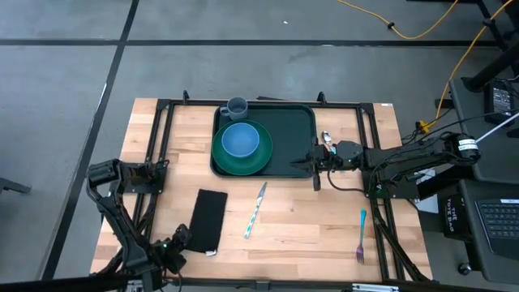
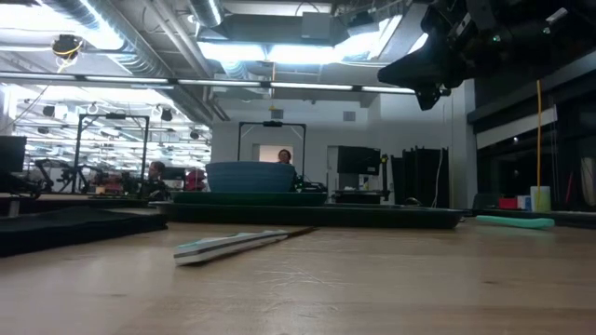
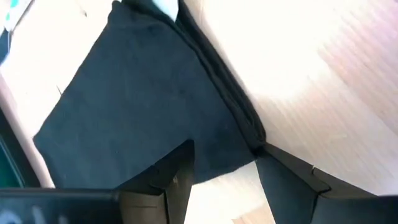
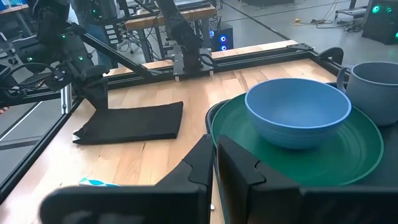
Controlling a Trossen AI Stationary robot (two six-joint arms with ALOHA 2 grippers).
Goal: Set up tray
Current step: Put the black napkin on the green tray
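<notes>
At the far middle of the light wooden bench lay the large dark green rectangular plastic tray with rounded corners, flat, its long axis running left to right.
- On its left half: a round green plate carrying a blue bowl; a grey-blue mug at the tray's far left corner.
- Right pincer: at the tray's right edge, fingers drawn nearly together with only a narrow slit between them, the arm stretched level from the right.
- Left pincer: at the near left, fingers partly open over the near corner of a flat black folded cloth.
- Elsewhere on the bench: a pale-handled knife, a teal fork, and a metal spoon just right of the tray.
</notes>
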